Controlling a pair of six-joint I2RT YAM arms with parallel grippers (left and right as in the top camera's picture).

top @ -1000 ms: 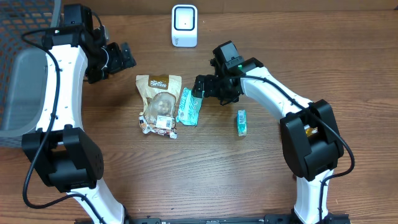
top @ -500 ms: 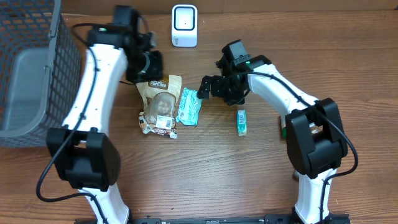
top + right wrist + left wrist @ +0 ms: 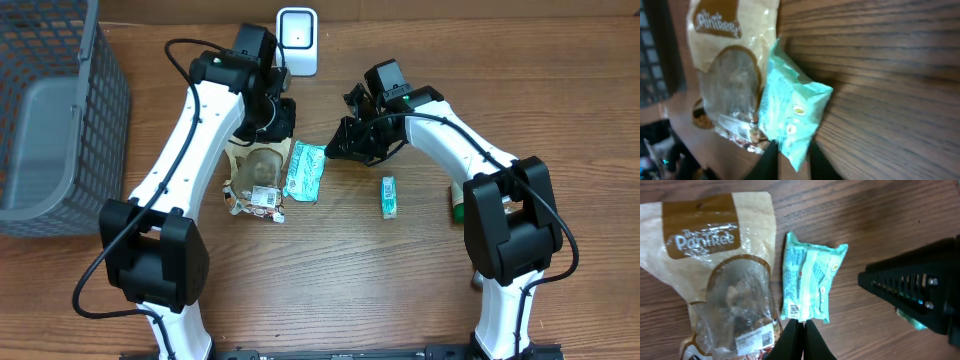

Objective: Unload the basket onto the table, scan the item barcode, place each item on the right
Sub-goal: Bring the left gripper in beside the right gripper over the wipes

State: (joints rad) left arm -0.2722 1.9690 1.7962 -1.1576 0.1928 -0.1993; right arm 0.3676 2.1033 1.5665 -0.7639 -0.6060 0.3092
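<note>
The mint-green crinkly film packet (image 3: 305,170) lies flat on the brown wood-grain bench (image 3: 400,280), just beside a cream-and-brown plastic snack bag (image 3: 255,165) on its left and well short of the small white box-shaped scanner (image 3: 297,40) at the far edge. The right hand (image 3: 792,162) has its fingers nearly shut above and beside the packet's far right corner, not holding it. The left hand (image 3: 799,337) hovers by the packet's far left corner with its fingers pressed together on nothing. A corner pinch on slack film would be a weak hold, I judge. The packet may slide out as it rises, or droop and twist so that its code turns away from the scanner. With both hands crowded over one spot, a lift could also knock the left hand or drag the snack bag along. The packet's long axis runs from the near side of the bench to the far side, with the far end leaning slightly right. A small white printed patch, possibly the barcode, sits face up near the near end, so the packet would need turning toward the scanner.
</note>
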